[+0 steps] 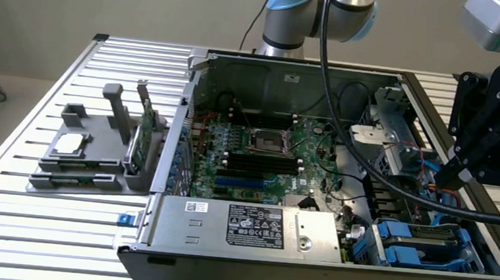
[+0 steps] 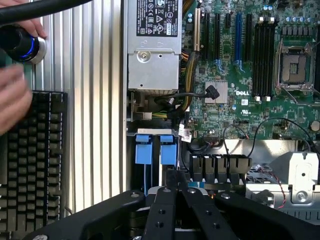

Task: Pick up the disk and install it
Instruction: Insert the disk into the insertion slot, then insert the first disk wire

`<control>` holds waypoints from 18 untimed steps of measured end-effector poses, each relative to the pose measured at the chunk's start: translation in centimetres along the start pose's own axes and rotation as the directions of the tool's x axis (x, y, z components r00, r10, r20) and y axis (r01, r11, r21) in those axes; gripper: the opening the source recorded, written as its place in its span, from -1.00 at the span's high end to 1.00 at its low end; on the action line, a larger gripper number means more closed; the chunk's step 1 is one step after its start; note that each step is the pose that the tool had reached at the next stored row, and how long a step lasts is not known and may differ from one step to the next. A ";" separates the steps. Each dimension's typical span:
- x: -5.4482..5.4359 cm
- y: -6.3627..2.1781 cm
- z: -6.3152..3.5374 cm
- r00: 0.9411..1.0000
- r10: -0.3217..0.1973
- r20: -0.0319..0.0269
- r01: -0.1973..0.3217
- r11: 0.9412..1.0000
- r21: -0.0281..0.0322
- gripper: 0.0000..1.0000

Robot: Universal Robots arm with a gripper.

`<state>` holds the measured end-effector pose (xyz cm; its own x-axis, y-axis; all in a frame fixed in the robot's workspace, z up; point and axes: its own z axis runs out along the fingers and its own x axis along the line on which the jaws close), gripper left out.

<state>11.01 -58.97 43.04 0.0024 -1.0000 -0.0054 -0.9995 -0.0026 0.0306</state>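
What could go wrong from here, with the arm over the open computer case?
1. The thick black cable hangs across the motherboard; it could snag on parts as the arm moves.
2. The gripper is shut close to the blue carrier rails, so it might knock them rather than grip cleanly.
3. A person's hand is at the keyboard beside the computer case, perhaps within the arm's sweep.
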 end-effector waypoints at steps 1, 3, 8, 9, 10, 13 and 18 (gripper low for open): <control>0.0 0.00 0.00 1.000 0.000 0.000 0.000 1.000 0.000 0.79; 0.0 0.00 0.00 1.000 0.000 0.000 0.000 1.000 0.000 0.79; 0.0 0.00 0.00 1.000 0.000 0.000 0.000 1.000 0.000 0.79; 0.0 0.00 0.00 1.000 0.000 0.000 0.000 1.000 0.000 0.79; 0.0 0.00 0.00 1.000 0.000 0.000 0.000 1.000 0.000 0.79; 0.0 0.00 0.00 1.000 0.000 0.000 0.000 1.000 0.000 0.79; 0.0 0.00 0.00 0.999 0.038 0.001 -0.038 0.999 0.000 0.79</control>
<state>11.01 -58.96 43.03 -0.0357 -0.9993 -0.0052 -0.9989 0.0355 0.0306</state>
